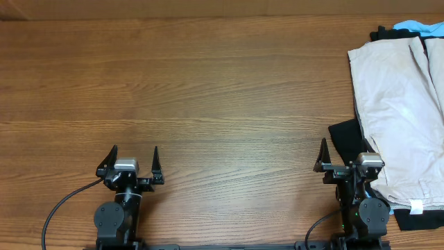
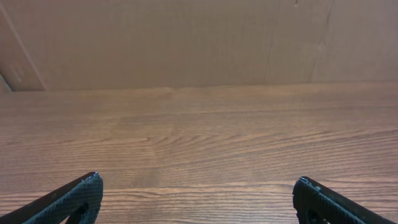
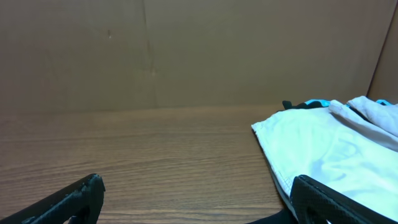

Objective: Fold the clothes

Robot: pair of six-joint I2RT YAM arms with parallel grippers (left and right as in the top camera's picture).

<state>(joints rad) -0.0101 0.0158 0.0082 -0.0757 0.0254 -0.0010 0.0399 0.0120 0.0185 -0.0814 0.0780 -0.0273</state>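
The light beige shorts (image 1: 399, 111) lie spread out and mostly flat at the far right of the table (image 1: 208, 104), running past the overhead view's right edge. They rest on top of a black garment (image 1: 343, 139). A small white tag (image 1: 416, 206) sits at their near end.

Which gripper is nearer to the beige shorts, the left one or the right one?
Right. The right gripper is open just beside the near edge of the shorts. The left gripper, also open, is far off at the opposite side of the table.
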